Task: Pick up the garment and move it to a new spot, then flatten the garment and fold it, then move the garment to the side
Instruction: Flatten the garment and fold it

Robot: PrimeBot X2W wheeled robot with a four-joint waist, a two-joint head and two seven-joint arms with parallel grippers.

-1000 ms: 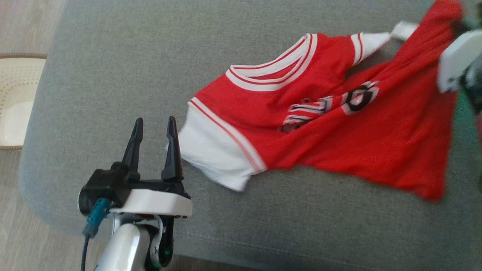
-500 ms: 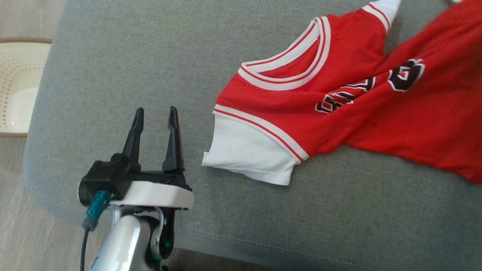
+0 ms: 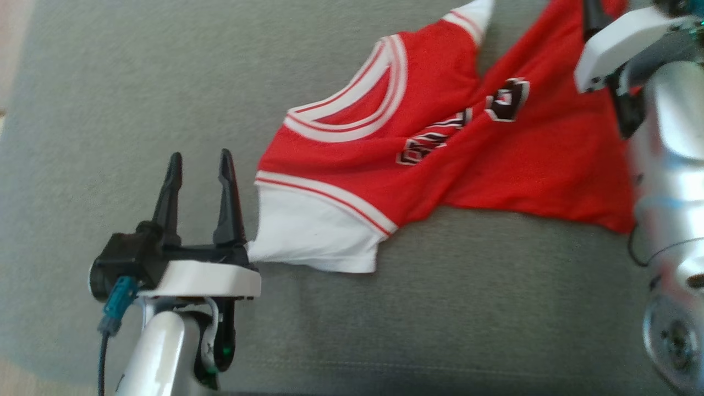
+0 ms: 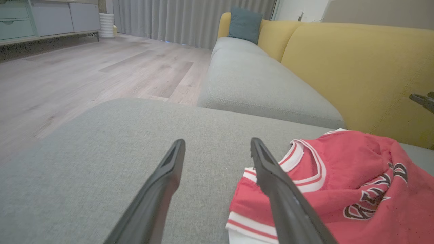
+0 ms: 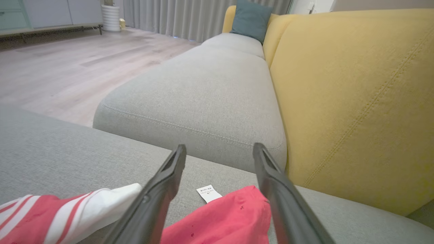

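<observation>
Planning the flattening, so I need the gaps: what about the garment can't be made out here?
- Jersey lettering: head view, creased folds hide part of it.
- Jersey's far corner: head view, cut by top edge, behind right arm.
- Label print: right wrist view, too small.

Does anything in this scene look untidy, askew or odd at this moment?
Yes. The red jersey lies crumpled and skewed on the grey cushion: a deep crease runs through its lettering, and its white label pokes out beside the hem.
</observation>
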